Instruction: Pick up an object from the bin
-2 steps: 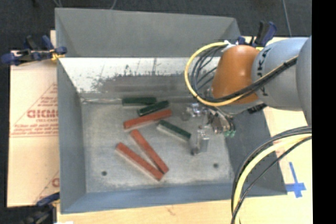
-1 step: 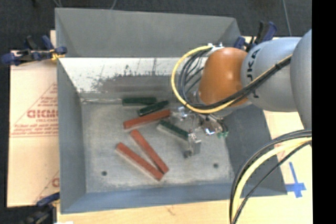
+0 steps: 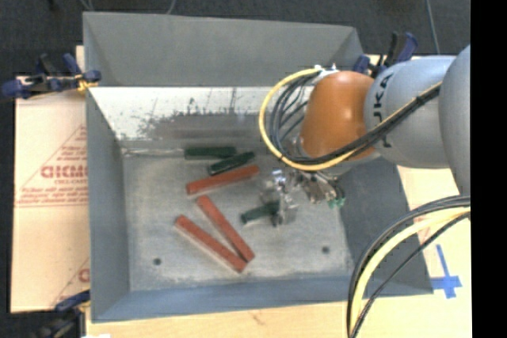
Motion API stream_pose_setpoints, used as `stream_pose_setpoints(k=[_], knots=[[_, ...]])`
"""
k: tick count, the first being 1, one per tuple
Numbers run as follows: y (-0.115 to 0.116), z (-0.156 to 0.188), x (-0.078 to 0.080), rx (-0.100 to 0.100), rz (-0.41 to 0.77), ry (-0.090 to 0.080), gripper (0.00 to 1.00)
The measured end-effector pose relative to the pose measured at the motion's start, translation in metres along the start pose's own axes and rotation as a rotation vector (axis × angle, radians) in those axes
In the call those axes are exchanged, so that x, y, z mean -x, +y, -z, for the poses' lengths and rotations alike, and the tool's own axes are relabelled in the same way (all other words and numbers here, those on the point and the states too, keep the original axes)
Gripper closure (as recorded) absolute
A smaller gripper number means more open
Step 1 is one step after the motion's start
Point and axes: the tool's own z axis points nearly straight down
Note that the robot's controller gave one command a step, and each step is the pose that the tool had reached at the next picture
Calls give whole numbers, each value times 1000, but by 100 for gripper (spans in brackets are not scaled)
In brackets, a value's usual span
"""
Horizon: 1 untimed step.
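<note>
Dark floor around the grey metal bin (image 3: 103, 170). The arm (image 3: 420, 115), with an orange cover (image 3: 337, 115) and the lettering "KUKA" partly readable on its link, enters from the view's right. The hand (image 3: 279, 206) is low over the bin's middle; its opening cannot be told. A short dark green bar (image 3: 255, 214) lies just view-left of the hand, its near end at the hand; grasp unclear. Up-left of the hand: a red-brown bar (image 3: 222, 180), with two green bars (image 3: 210, 152) beyond it. Down-left: two long red bars (image 3: 224, 228), side by side.

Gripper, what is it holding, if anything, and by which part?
Cannot be told: the gripper sits at the right end of a small dark green bar.
</note>
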Motion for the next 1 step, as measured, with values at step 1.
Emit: stream_pose_setpoints(k=[1], knots=[[-6,146,-43,-3,369,-4,100]])
